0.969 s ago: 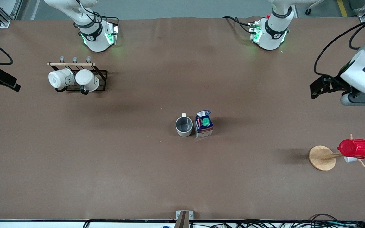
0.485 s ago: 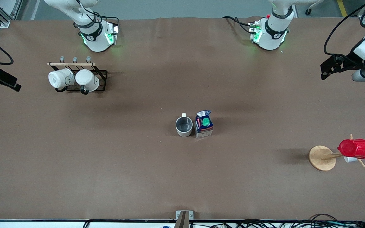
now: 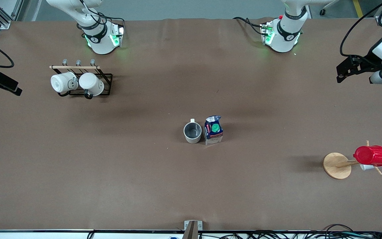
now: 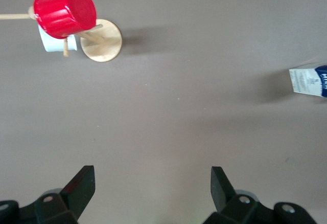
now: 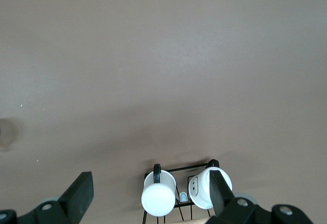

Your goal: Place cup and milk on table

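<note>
At mid-table the cup (image 3: 192,132) and the milk carton (image 3: 213,129) stand upright, just beside each other on the brown table (image 3: 111,172), the carton toward the left arm's end. Both look already placed. The left gripper (image 4: 152,188), fingers spread and empty, hangs over that end of the table, well apart from the carton. The right gripper (image 5: 149,193), also spread and empty, waits above the mug rack (image 3: 81,83). Bare surface surrounds the pair.

Two glossy white robot arms with black joint rings, green-lit bases (image 3: 103,39) trailing black cables, a black camera block on the left arm's wrist (image 3: 353,68), matte black wedge-shaped fingers (image 4: 82,185) with round silver screw heads
</note>
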